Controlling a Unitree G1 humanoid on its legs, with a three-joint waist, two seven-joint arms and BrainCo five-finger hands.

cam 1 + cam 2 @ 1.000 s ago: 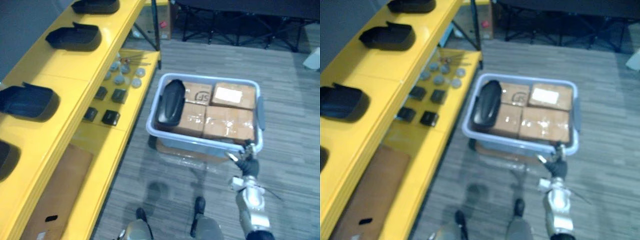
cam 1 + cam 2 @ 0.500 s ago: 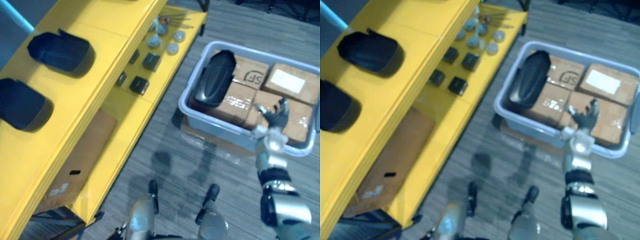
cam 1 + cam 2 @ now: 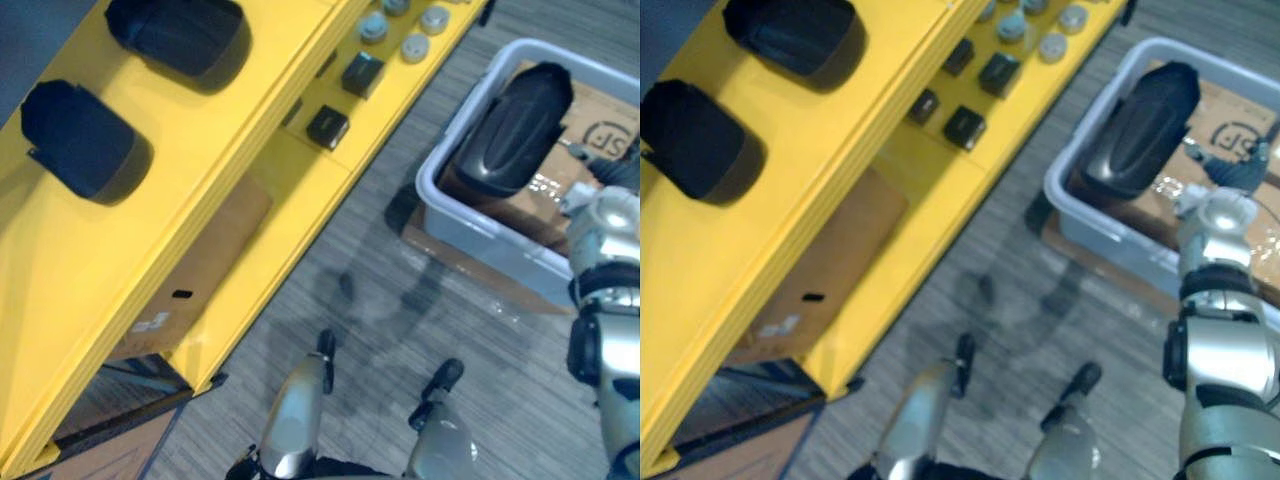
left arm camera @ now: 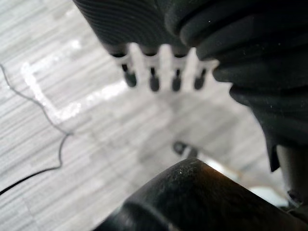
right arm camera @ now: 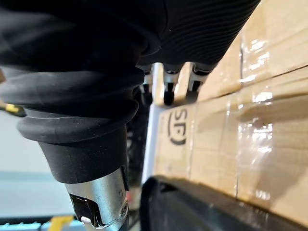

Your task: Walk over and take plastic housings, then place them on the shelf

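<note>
A black plastic housing lies in the left end of a grey bin, on taped cardboard boxes. My right hand hovers over those boxes just right of the housing. Its fingers are straight and hold nothing, and the housing's dark edge shows close under the wrist. Two more black housings sit on the top board of the yellow shelf. My left hand hangs over the grey floor, fingers straight and empty.
The shelf's lower board carries small black blocks and grey round discs. A flat cardboard sheet lies on the lowest level. The bin stands on a cardboard box on the striped grey floor right of the shelf.
The camera has swung and come closer to the shelf and bin. My right hand has moved from the bin's near rim to above the boxes beside the housing.
</note>
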